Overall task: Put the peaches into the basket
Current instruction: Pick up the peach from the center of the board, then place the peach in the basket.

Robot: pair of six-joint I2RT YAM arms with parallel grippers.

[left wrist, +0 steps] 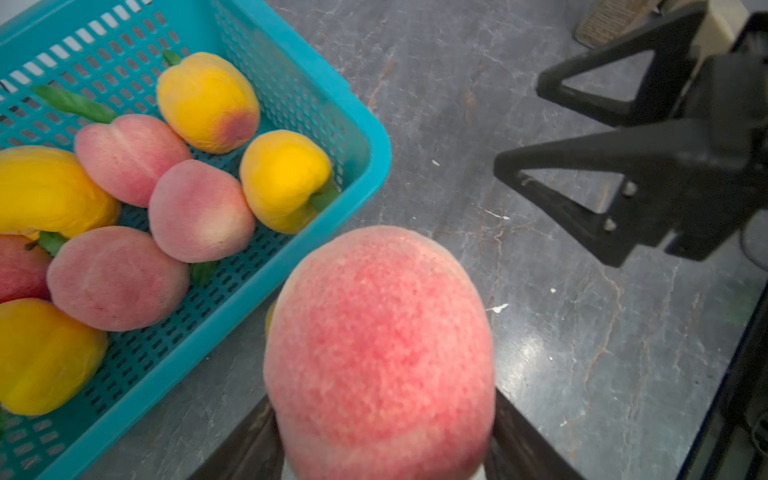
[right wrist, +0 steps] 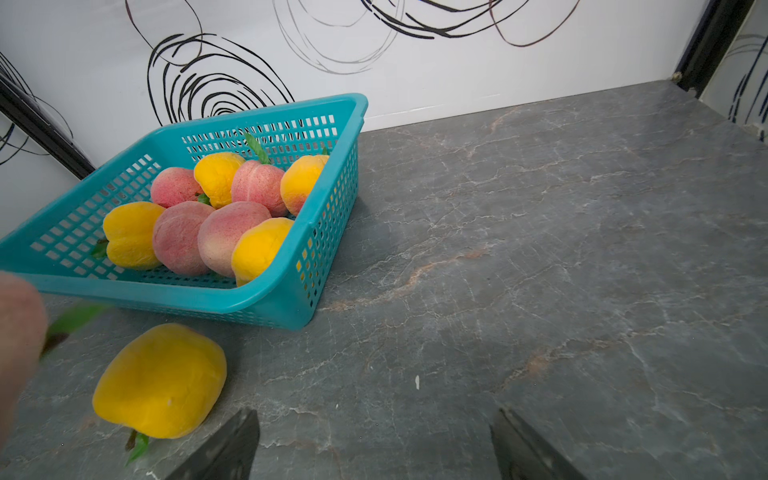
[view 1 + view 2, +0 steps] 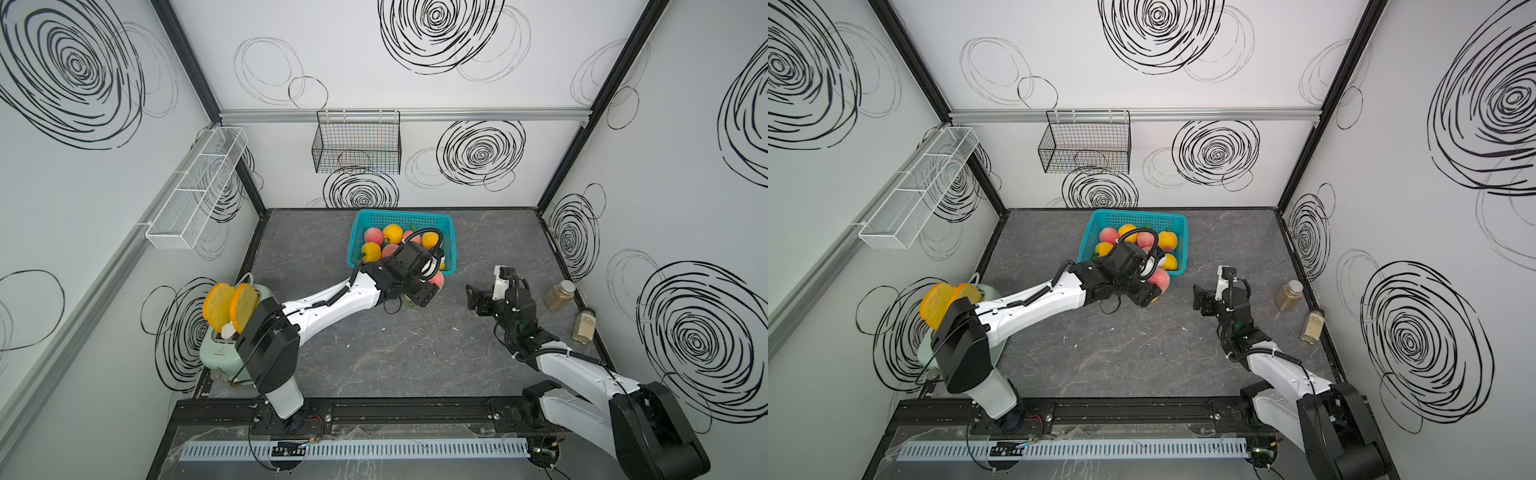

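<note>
eight peaches [image 2: 178, 237] in basket [image 2: 257, 297]. my left gripper [image 3: 428, 291] grasps pink peach [image 1: 378, 349] just outside its corner; yellow peach [image 2: 160, 380] lies on table [image 2: 540, 249] nearby. right gripper [image 3: 473, 296] spread, empty. two to go, i judge.

The grey marbled tabletop [image 3: 395, 353] lay bare across its front middle and right of the teal perforated plastic basket [image 3: 399, 214]. The white-and-black left arm [image 3: 332, 299] slanted across the left half to the basket's near right corner. A loose yellow toy peach [image 2: 160, 380] lay near that corner. Two glass jars [image 3: 561, 295] stood by the right wall.
</note>
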